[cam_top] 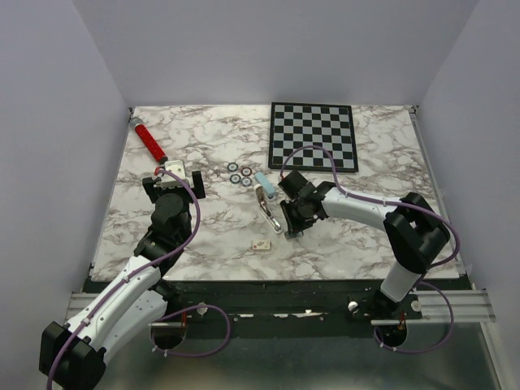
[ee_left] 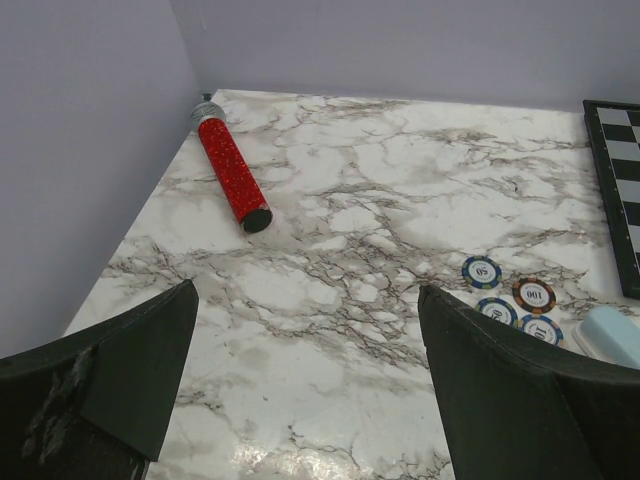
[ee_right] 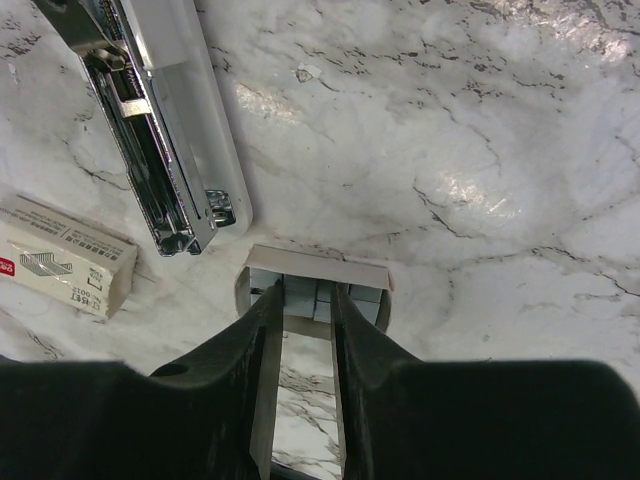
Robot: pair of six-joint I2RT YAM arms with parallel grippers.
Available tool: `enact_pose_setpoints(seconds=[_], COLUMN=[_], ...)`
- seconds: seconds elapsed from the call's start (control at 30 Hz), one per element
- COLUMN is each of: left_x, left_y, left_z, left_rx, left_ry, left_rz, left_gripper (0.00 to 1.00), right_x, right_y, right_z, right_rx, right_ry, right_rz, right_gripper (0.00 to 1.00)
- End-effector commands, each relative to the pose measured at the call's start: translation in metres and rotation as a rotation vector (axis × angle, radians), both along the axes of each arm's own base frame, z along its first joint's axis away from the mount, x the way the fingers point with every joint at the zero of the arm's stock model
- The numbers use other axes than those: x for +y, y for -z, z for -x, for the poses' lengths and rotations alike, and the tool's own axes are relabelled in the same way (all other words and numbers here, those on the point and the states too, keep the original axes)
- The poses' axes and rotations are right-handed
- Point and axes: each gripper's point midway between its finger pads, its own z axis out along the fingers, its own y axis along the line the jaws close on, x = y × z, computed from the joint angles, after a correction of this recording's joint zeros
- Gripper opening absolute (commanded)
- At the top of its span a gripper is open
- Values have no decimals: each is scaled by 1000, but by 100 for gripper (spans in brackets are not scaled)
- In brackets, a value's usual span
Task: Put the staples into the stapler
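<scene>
Ahead-left of the right jaws, the stapler (ee_right: 170,130) is lying lengthwise. They are seemingly clamping the staples (ee_right: 305,298); left jaws are gaping.

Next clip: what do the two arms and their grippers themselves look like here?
Both arms are built alike: the left arm and right arm have white link shells joined by black joint housings, each trailed by a looping purple cable. The left gripper and right gripper have matte black tapered fingers; one left finger shows grey scuffing. No printed markings are visible.
</scene>
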Motion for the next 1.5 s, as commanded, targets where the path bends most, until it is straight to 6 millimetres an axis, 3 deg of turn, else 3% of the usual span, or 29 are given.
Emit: enact_pose_setpoints(seconds=[0.0, 0.37, 0.53, 0.9, 1.07, 1.23, 1.47], left_x=[1, 2, 3, 3, 4, 3, 1], left_y=[-10, -11, -11, -12, -12, -11, -9], left_z=[-1, 0, 1, 1, 1, 1, -1], left_rx=[-21, -25, -27, -31, -31, -27, -18], left_ry=[2, 1, -1, -1, -4, -2, 7], left_rz=[9, 10, 10, 12, 12, 11, 13], left_gripper=[99, 99, 99, 99, 99, 99, 99], right_x=[7, 6, 2, 11, 12, -5, 0], right_y=[2, 8, 6, -37, -56, -56, -49], right_z=[0, 2, -1, -9, -17, -29, -14], right_rx=[30, 61, 45, -56, -107, -111, -61], right_ry=[1, -8, -11, -52, -49, 7, -115], right_rz=[-10, 16, 38, -51, -76, -69, -89], right_gripper=[33, 32, 21, 16, 16, 16, 26])
